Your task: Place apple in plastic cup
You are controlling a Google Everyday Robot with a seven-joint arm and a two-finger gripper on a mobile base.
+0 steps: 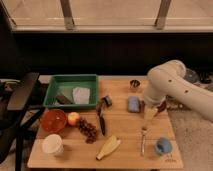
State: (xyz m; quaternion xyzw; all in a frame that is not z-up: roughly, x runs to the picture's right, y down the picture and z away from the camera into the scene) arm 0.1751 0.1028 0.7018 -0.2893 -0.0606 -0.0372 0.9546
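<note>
Jaws high over table (125, 127), right side; arm (170, 80) bent.

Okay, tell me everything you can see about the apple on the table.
The apple is small and round, yellowish with a red-pink blush, and looks whole. It sits on the wooden table toward the left of the view, right beside the orange bowl and seemingly touching it, with the dark grape bunch close on its other side. Nothing holds it: the gripper hangs over the table's right part, far from it.
</note>
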